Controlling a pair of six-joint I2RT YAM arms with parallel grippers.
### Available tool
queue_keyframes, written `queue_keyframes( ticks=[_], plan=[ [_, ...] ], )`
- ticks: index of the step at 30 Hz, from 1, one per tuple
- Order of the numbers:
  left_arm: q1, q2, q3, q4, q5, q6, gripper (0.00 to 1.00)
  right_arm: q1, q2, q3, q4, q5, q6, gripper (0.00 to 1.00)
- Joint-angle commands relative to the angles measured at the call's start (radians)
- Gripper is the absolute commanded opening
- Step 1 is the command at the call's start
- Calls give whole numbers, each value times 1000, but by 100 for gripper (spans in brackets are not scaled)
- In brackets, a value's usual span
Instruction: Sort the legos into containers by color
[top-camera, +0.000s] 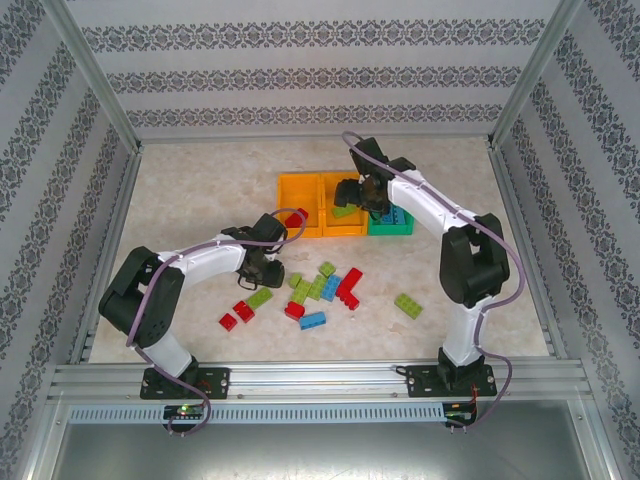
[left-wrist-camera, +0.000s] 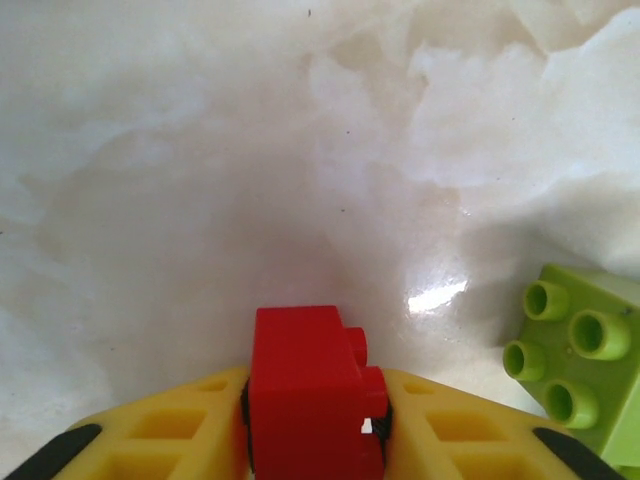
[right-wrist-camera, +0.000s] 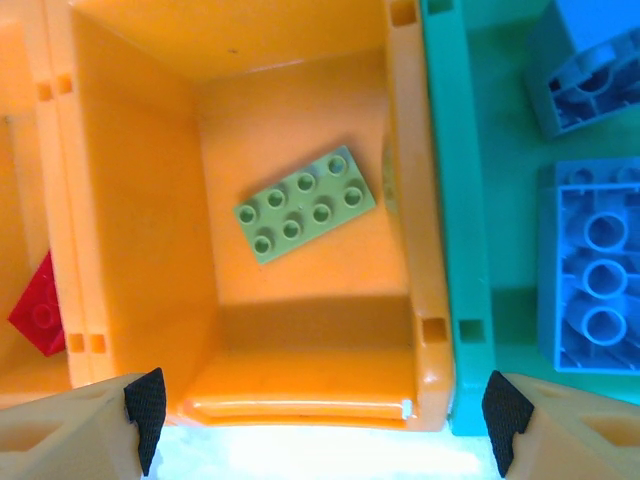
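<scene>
The left pincer (left-wrist-camera: 315, 420), ribbed yellow plastic, clamps a glossy red brick (left-wrist-camera: 300, 350) low over the shiny marbled table (left-wrist-camera: 250, 150), with a studded lime brick (left-wrist-camera: 585, 365) just to the right. Farther off, the right pincer (right-wrist-camera: 325, 410) gapes wide above the middle orange bin (right-wrist-camera: 140, 200), where a flat eight-stud lime plate (right-wrist-camera: 306, 204) lies studs-up, its long axis diagonal.

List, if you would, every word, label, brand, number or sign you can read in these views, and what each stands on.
None: no word, number or logo can be read.
Red lego: no marking shows.
Lime green lego in the orange bin: studs too blurred to show any embossing.
Wall bands: ornament, not lettering.
</scene>
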Motion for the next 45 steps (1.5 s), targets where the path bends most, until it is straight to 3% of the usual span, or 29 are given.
queue_keyframes(
  ticks=[1,7,12,22,30,34,45],
  plan=[
    [-9,-10,20,9,0,-15,31,4,-60,-50,-1,46,-15,86],
    [-9,-75,63,-43,-80,-48,25,34,-148,-149,2,96,-25,86],
    [-6,-80,245,-88,-105,-46,25,85,-246,-311,54,99,29,86],
    [44,300,764,-204,-59,-10,27,176,-339,-542,126,81,278,86],
    [60,456,891,-216,-67,-47,32,245,-264,-536,139,54,419,88],
    [60,456,877,-190,-73,-83,40,262,-229,-531,139,55,462,88],
    [59,353,751,-109,-48,-117,83,258,-161,-526,141,40,488,79]
  ],
)
